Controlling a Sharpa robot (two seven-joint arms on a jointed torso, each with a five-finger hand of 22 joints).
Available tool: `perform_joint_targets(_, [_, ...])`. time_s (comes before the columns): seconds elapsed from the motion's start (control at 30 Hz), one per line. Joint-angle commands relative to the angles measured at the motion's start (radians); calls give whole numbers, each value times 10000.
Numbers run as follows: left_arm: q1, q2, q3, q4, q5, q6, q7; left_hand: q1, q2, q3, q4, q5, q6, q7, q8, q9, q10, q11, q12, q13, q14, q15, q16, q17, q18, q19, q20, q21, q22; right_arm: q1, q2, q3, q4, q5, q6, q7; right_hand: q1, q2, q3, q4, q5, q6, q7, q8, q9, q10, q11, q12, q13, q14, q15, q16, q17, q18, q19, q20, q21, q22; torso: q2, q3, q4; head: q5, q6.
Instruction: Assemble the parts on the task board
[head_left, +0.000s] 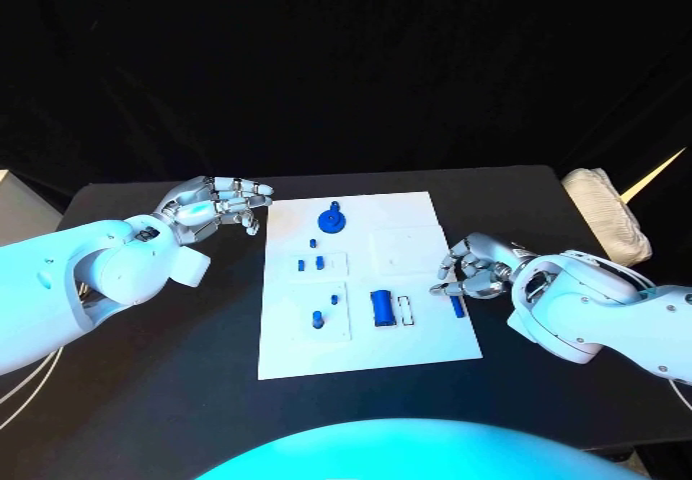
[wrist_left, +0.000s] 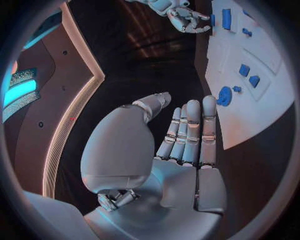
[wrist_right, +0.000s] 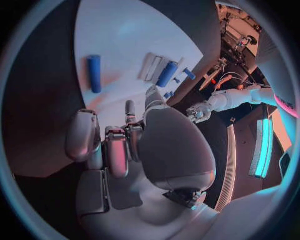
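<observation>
White flat task board (head_left: 433, 340) carries small blue parts (head_left: 382, 307); left hand (head_left: 216, 207) hovers empty, fingers loosely spread; right hand (head_left: 473, 270), fingers curled empty, hovers above a blue cylinder (head_left: 459, 305).

A black table (head_left: 173, 400) stands before a black backdrop (head_left: 346, 80) that hangs in soft folds across the whole far side. At the table's far right corner lies a folded white cloth (head_left: 607, 212), partly over the edge. Just beyond it a thin pale strip (head_left: 656, 170) slants upward. A grey surface (head_left: 15, 205) shows at the left edge.
</observation>
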Motion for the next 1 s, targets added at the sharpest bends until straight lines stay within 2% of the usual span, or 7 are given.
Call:
perform_joint_targets(0.03, [-7, -11, 6, 76, -11, 163, 252, -162, -132, -154, 89, -3, -64, 196, 68, -4, -46, -2, 86, -16, -36, 65, 56, -5, 144, -8, 61, -83, -31, 21, -310, -11, -23, -2, -245, 132, -41, -150, 64, 5, 36, -71, 27, -85, -22, 358, 86, 7, 1528, 882, 111, -22, 1905, -75, -18, 91, -91, 657, 12, 10, -17, -49, 23])
perform_joint_targets(0.13, [-8, -56, 6, 119, -18, 150, 302, -520, -374, -766, 443, -44, -117, 164, 188, 6, -114, -28, 243, -8, -31, 67, 115, 12, 147, 15, 82, -238, -138, 30, -570, -20, -10, -174, -187, 66, -107, -228, 74, 14, 24, -69, 42, -119, -35, 342, 104, -19, 1517, 878, 129, -29, 1889, -72, -21, 116, -100, 660, 18, 33, -42, -108, 13])
perform_joint_targets(0.23, [-12, -96, 6, 158, -17, 140, 360, -589, -416, -1079, 615, -79, -149, 161, 248, 9, -152, -32, 327, -3, -39, 69, 134, 16, 145, 49, 82, -308, -190, 1, -803, -39, 37, -486, -112, -49, -165, -280, 81, 20, 15, -54, 46, -135, -41, 335, 110, -32, 1512, 875, 138, -35, 1877, -70, -23, 131, -104, 663, 13, 44, -51, -177, 4])
perform_joint_targets(0.43, [-31, -125, 6, 190, -6, 145, 398, -578, -408, -1111, 632, -80, -153, 161, 257, 9, -157, -34, 339, -3, -40, 68, 136, 17, 145, 54, 81, -317, -197, -186, -1017, -73, 124, -926, 75, -283, -296, -361, 129, 25, -14, 46, 32, -138, -43, 325, 105, -48, 1507, 871, 142, -42, 1864, -63, -25, 155, -117, 670, 1, 45, -52, -250, 15])
perform_joint_targets(0.53, [-45, -120, 6, 185, 3, 151, 404, -528, -373, -1139, 645, -75, -160, 160, 271, 9, -165, -34, 359, -2, -42, 67, 139, 17, 146, 63, 80, -331, -208, -344, -974, -86, 134, -1042, 122, -399, -353, -377, 167, 27, -15, 115, 16, -130, -41, 327, 94, -45, 1510, 872, 135, -41, 1868, -60, -22, 159, -117, 676, 14, 49, -49, -276, 35])
perform_joint_targets(0.87, [-66, -117, 6, 178, 10, 162, 367, -465, -324, -1166, 662, -72, -168, 160, 288, 9, -177, -34, 381, -3, -46, 64, 141, 16, 146, 74, 78, -347, -220, -630, -549, -98, -61, -1228, 337, -655, -552, -362, 332, 22, -11, 370, -58, -88, -30, 350, 36, -5, 1537, 876, 92, -36, 1883, -62, 2, 145, -81, 714, 30, 41, -4, -303, 9])
perform_joint_targets(1.0, [-69, -126, 6, 161, 10, 162, 348, -450, -309, -1172, 668, -70, -170, 160, 292, 9, -181, -34, 387, -3, -47, 65, 142, 16, 146, 78, 77, -351, -223, -698, -419, -100, -113, -1260, 346, -700, -525, -337, 405, 10, 18, 435, -84, -80, -30, 362, 13, 17, 1550, 878, 73, -32, 1895, -64, 12, 133, -64, 729, 33, 42, -22, -277, 5])
